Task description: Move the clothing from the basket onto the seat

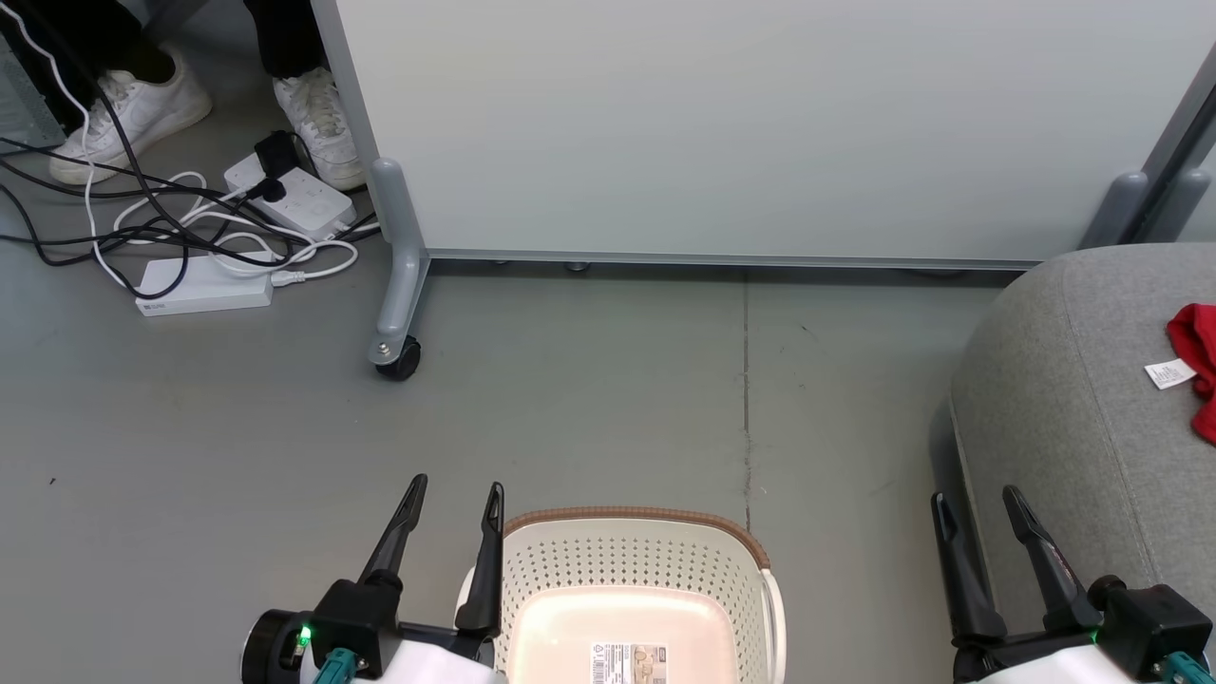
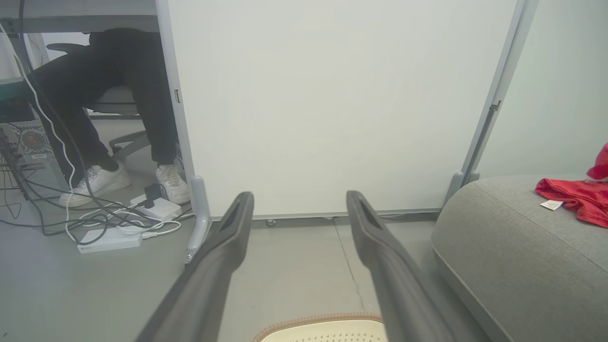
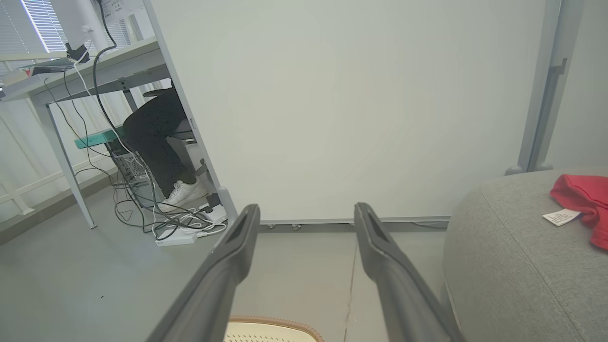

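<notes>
The cream basket (image 1: 646,560) with its brown rim stands on the floor at the bottom middle of the head view; the part of its inside that shows holds only a barcode sticker. Red clothing (image 1: 1199,366) with a white tag lies on the grey seat (image 1: 1064,408) at the right, also seen as clothing (image 2: 574,199) and clothing (image 3: 582,199) in the wrist views. My left gripper (image 1: 456,499) hangs open just left of the basket, nothing between its fingers. My right gripper (image 1: 977,503) is open beside the seat's left edge, holding nothing.
A white partition (image 1: 760,123) on a castor wheel (image 1: 394,359) stands behind the floor space. Power strips (image 1: 204,290) and tangled cables lie at the left, by a seated person's white shoes (image 1: 133,109). A desk (image 3: 85,71) and computer tower are farther left.
</notes>
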Robot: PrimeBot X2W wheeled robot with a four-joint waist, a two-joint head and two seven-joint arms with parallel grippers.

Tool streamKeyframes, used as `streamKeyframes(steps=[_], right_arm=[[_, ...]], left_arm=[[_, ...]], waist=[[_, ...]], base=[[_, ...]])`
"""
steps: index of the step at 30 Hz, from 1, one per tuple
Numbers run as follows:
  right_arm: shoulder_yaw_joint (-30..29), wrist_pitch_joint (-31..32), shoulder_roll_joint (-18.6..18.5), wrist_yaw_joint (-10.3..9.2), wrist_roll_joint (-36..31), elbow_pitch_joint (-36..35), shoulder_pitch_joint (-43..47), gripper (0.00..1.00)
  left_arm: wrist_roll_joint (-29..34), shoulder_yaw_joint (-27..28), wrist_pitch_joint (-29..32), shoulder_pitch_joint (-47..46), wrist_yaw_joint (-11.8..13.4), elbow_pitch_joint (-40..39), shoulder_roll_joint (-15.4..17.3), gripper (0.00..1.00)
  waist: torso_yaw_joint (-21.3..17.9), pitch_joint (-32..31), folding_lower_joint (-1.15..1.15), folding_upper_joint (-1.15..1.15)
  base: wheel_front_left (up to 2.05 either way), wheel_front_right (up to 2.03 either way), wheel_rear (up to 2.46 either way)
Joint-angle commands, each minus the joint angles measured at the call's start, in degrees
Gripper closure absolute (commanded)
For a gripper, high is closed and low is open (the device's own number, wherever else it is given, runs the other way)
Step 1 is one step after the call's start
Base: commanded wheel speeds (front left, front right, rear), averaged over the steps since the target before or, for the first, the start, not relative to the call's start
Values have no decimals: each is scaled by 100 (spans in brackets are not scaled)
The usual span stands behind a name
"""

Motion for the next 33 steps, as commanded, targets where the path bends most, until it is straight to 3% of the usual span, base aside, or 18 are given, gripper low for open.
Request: streamKeyframes(steps=[1, 4, 12, 33], right_arm=[[-26, -27, 2, 1, -44, 15, 0, 0], [-42, -27, 16, 1, -57, -1, -45, 0], [-7, -27, 18, 1, -92, -51, -69, 0], [-16, -27, 29, 1, -115, -21, -101, 0]], left_arm=[[-15, 21, -2, -16, -23, 15, 23, 0], [-14, 48, -3, -20, 26, -1, 22, 0], [-204, 138, -2, 14, -269, -210, 22, 0], [-399, 189, -2, -47, -441, 44, 22, 0]], waist=[[-15, 5, 0, 0], [-31, 13, 0, 0], [-8, 48, 0, 0], [-6, 76, 0, 0]], base=[[0, 0, 0], [0, 0, 0], [0, 0, 0], [0, 0, 0]])
